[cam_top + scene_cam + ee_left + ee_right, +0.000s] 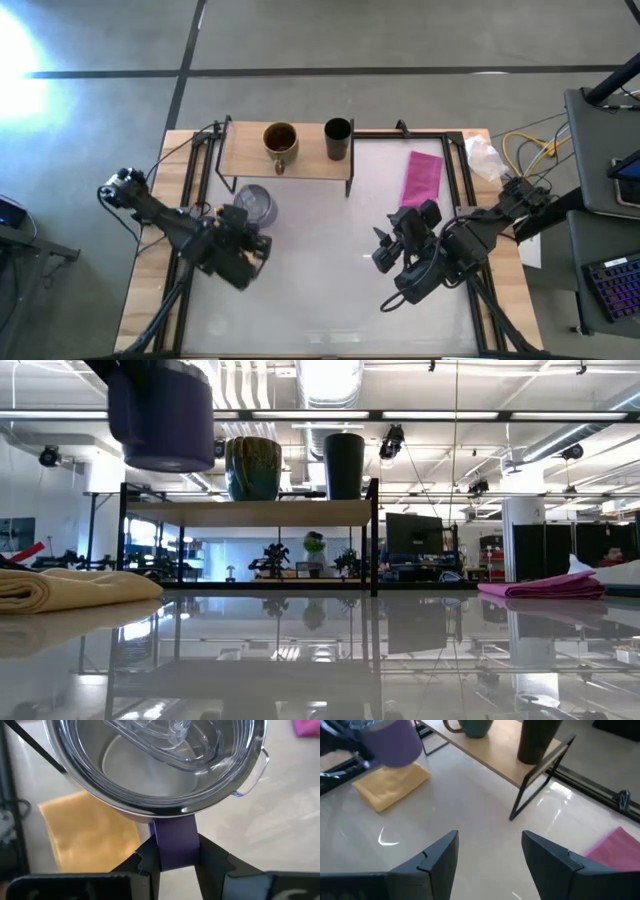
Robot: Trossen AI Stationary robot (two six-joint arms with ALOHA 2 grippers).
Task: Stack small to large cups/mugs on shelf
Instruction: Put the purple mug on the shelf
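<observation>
The purple mug (256, 204) with a silvery rim and clear lid (165, 750) is held up in my left gripper (174, 862), in front of the shelf's left end. It also shows in the low view (160, 412) and the right wrist view (390, 741). The olive-brown mug (280, 143) and the black cup (338, 139) stand on the light-wood shelf (245, 155). My right gripper (489, 852) is open and empty over the table's right half (385, 248). My left gripper pinches the purple mug's handle (175, 840) between its two fingers, one on each flat side. The mug is upright and lifted clear of the table, its bottom above the shelf board in the low view.
A folded yellow-tan pad (70, 588) lies on the table under and left of the held mug. A pink cloth (422, 178) lies at the right, beside the shelf's right leg (530, 785). A white crumpled thing (483, 155) sits at the far right edge.
</observation>
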